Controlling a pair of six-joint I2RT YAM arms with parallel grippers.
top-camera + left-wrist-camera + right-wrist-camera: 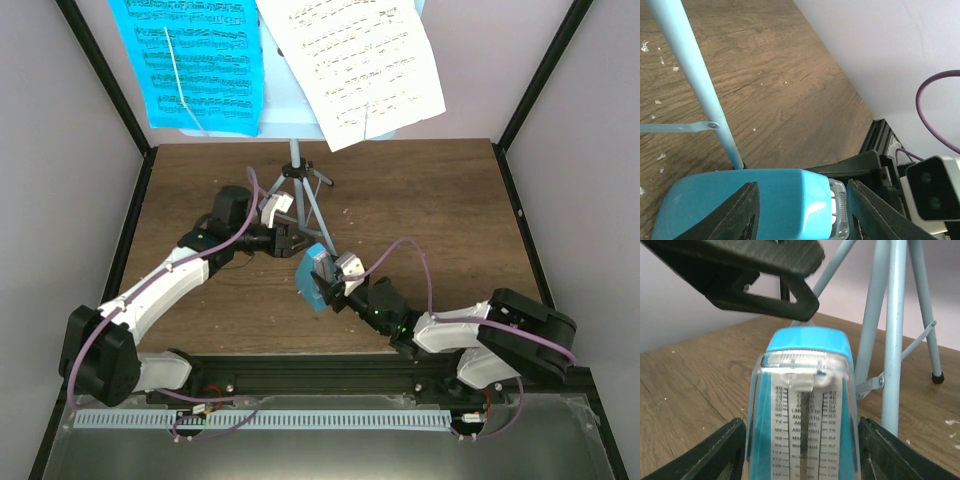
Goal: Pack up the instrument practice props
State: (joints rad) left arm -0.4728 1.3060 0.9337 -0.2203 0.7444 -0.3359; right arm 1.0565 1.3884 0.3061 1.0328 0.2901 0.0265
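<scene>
The pale blue music stand point(294, 160) stands at the back of the wooden table on thin tripod legs point(312, 215). It holds a cyan music sheet point(195, 60) and a white one point(355, 60). My right gripper point(328, 282) is opening around the teal metronome point(311, 280), tilted in front of the legs. In the right wrist view its clear cover point(805, 415) sits between my fingers point(715, 452). My left gripper point(290, 238) is open, its jaws straddling the metronome's top point(785, 195) without touching. One left finger point(755, 270) shows above it. A stand leg point(695, 75) is just beyond.
Black frame posts point(110, 90) and grey walls enclose the table point(440, 200) on both sides. A black rail point(330, 375) and a white slotted strip point(260, 418) run along the near edge. White specks point(645, 47) dot the wood near the tripod.
</scene>
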